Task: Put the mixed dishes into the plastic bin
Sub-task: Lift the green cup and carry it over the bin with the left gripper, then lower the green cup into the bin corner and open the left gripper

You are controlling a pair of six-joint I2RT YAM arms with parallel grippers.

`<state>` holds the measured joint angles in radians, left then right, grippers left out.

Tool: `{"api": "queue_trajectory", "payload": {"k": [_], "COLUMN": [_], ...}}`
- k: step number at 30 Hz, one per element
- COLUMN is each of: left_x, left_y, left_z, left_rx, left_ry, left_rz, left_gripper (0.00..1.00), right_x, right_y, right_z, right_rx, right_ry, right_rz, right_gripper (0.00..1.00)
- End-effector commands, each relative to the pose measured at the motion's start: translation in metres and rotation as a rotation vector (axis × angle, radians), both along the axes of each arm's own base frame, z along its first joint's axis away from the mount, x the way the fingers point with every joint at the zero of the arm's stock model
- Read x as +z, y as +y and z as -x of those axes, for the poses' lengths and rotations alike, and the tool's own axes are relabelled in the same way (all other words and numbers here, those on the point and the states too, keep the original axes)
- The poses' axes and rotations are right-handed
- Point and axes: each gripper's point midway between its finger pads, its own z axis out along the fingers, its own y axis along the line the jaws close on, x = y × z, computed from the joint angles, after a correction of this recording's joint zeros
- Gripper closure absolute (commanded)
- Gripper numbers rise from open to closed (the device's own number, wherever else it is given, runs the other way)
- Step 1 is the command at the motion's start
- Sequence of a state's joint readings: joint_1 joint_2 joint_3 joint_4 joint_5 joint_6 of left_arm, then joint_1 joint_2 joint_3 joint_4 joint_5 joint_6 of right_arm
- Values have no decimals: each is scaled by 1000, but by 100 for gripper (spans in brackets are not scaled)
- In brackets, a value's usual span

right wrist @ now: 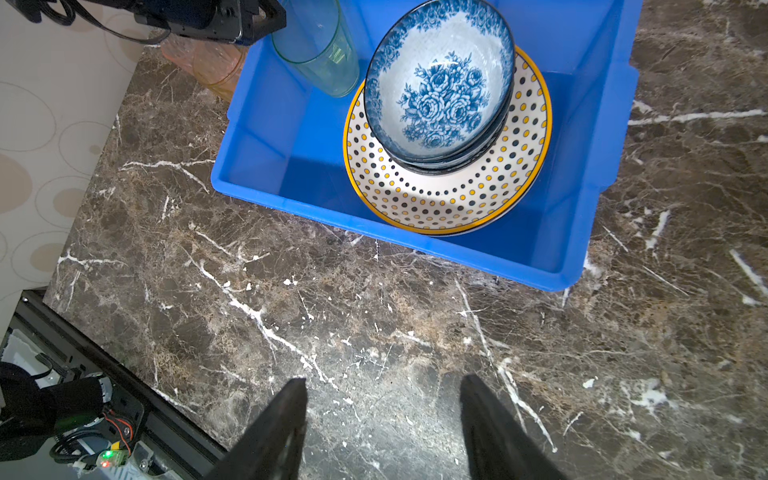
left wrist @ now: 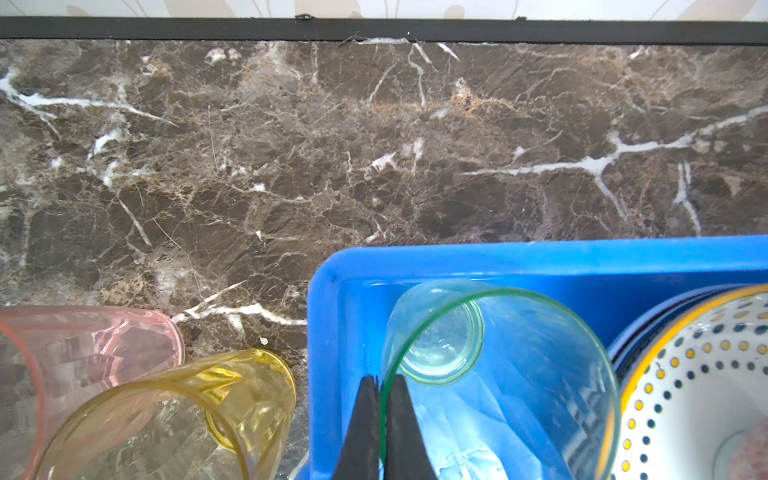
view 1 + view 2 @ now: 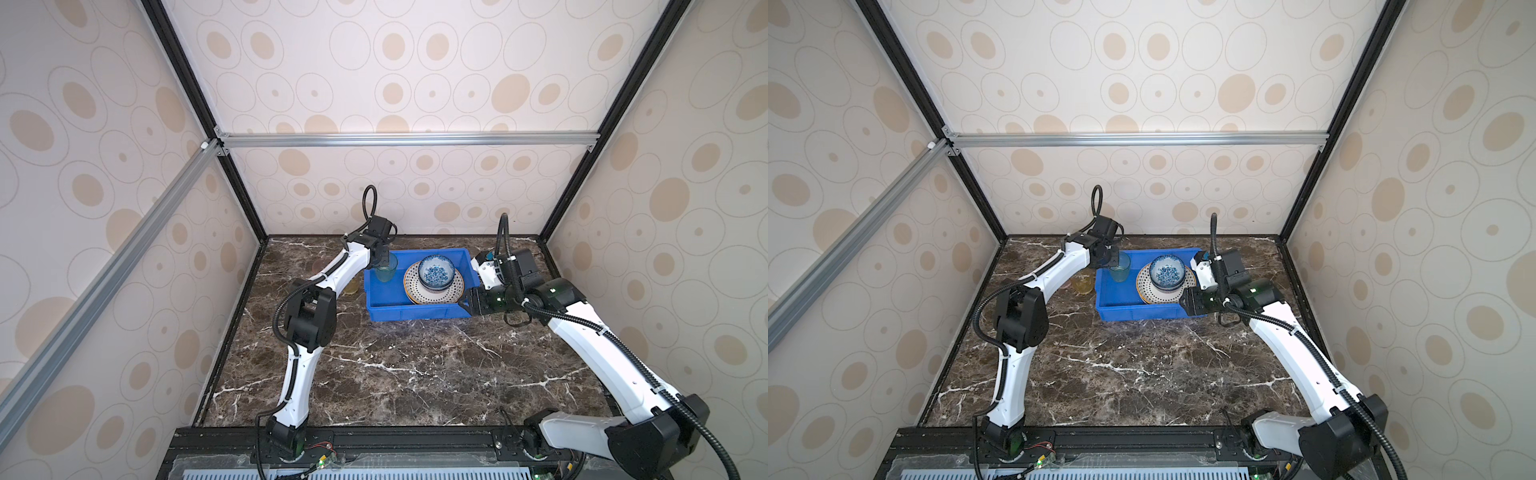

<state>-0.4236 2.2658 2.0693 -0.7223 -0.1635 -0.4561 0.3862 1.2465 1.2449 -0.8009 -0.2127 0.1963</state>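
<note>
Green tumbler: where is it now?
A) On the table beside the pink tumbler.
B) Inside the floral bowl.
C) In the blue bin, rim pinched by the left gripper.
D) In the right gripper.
C: the left gripper is shut on the rim of the green tumbler, inside the blue bin.

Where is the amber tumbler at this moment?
In both top views the amber tumbler stands on the marble table just outside the blue bin's left wall, partly hidden by the left arm. The pink tumbler is close beside it.
</note>
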Motion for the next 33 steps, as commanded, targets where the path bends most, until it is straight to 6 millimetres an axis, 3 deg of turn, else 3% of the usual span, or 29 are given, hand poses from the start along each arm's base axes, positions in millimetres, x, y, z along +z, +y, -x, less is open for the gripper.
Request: {"api": "queue_trajectory", "payload": {"k": [1, 14, 33], "left_x": [2, -4, 41], "left_y": [-1, 1, 4], "left_z": [-6, -1, 4], "left_rx": [18, 19, 19], "left_ry": [-8, 16, -61], "left_rz": [-8, -18, 6], "left_gripper": [100, 98, 83], "right_x": [4, 6, 11], "right_y": [3, 1, -1], "right_z": [3, 8, 13], "right_rx": [15, 4, -7], "right_ry": [2, -3, -13], "right_rz": [-4, -10, -26], "right_gripper": [38, 38, 38]}}
